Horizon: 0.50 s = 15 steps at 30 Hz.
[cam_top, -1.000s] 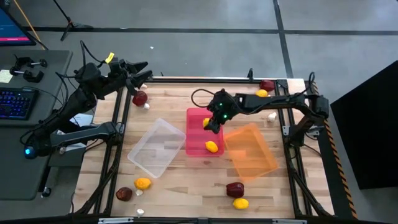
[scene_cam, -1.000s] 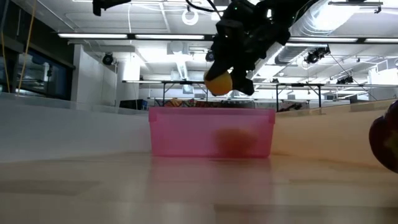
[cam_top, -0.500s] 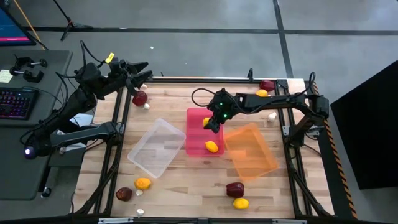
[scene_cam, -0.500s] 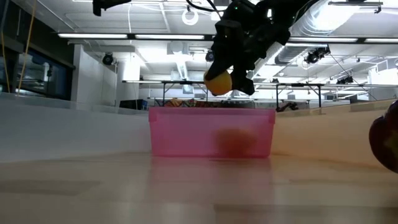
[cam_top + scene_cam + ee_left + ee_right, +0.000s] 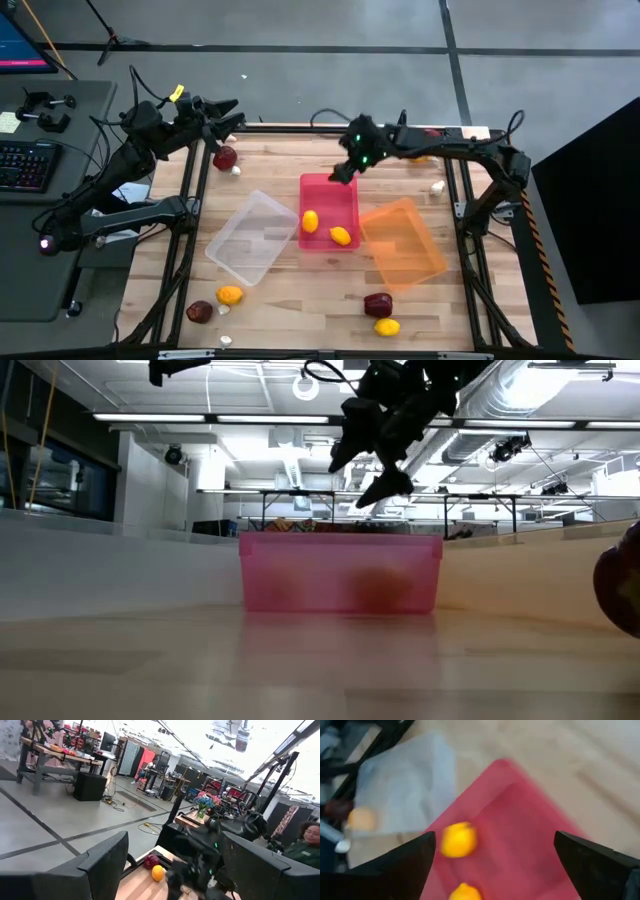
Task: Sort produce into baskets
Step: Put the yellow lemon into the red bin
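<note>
From above, the right gripper is hovering at the red-pink bin's far edge, jaws wide and empty, with 2 lemons sitting inside. Low view: the gripper is hanging over the bin. Left gripper is waiting at the tabletop's far-left corner, jaws spread.

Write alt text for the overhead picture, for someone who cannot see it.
Seen from above, the right pincer hangs open over the far end of a red-pink bin holding two yellow fruits. A clear bin and an orange bin flank it; the left pincer waits at the table's far-left corner.
</note>
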Available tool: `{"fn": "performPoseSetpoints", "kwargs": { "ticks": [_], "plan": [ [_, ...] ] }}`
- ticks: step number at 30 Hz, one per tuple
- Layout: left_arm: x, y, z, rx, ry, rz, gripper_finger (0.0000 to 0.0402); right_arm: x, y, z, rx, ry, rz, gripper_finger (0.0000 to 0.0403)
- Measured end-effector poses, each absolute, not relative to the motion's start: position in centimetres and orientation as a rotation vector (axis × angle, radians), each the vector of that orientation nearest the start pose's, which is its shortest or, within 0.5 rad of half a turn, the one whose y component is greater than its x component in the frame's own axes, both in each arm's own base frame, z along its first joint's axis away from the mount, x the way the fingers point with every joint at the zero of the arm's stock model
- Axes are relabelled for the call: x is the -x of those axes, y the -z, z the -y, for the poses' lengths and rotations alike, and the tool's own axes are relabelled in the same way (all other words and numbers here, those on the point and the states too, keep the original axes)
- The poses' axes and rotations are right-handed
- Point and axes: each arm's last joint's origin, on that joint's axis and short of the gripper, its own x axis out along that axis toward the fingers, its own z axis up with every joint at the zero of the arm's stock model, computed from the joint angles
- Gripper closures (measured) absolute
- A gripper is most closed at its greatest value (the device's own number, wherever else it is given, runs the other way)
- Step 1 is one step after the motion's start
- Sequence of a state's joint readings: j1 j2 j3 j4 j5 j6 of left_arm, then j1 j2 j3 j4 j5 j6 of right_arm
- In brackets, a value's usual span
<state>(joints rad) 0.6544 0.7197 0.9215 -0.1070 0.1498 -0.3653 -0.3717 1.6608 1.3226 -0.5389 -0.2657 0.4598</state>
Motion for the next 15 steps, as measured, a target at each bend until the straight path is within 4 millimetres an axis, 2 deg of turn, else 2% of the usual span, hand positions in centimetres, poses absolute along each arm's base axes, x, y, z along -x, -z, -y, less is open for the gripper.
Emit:
{"fn": "performPoseSetpoints", "kwargs": {
  "ticks": [4, 7, 11, 15],
  "plan": [
    [-11.8, -39.5, -8.5, 0.320, -0.485, 0.180, 0.0104, -32.1, -28.5, 14.4, -0.610, 0.441, -0.866, 0.0009],
    [-11.8, -39.5, -8.5, 0.320, -0.484, 0.180, 0.0104, -30.9, -28.4, 15.6, -0.544, 0.567, -0.927, 0.0010],
    [-11.8, -39.5, -8.5, 0.320, -0.485, 0.180, 0.0104, -29.1, -26.5, 16.8, -0.535, 0.641, -1.040, 0.0011],
    [-11.8, -39.5, -8.5, 0.319, -0.488, 0.182, 0.0104, -26.4, -24.0, 17.5, -0.626, 0.724, -1.085, 0.0011]
  ]
}}
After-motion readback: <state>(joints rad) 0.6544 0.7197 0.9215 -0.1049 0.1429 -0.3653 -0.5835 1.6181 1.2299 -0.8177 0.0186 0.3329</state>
